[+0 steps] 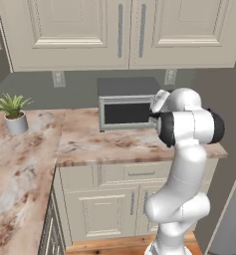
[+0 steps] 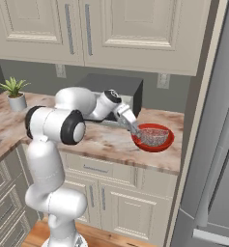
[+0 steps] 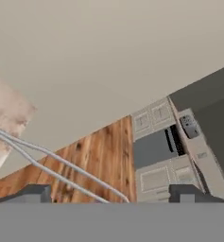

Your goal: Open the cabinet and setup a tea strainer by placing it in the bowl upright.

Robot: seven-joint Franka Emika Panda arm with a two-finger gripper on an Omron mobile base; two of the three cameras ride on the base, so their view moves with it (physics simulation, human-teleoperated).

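Strainer handle (image 3: 56, 163) between spread fingers (image 3: 35, 193)

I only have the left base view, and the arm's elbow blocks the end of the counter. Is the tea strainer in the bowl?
Observer: Yes. In the right base view the tea strainer sits with its mesh basket inside the red bowl, and its open side looks to be up.
Operator: Where is the bowl?
Observer: On the counter, just right of the microwave.
Operator: Is the gripper shut on the handle?
Observer: No. In the hand view the gripper is open. Its fingertips are wide apart, and the wire handle passes between them.
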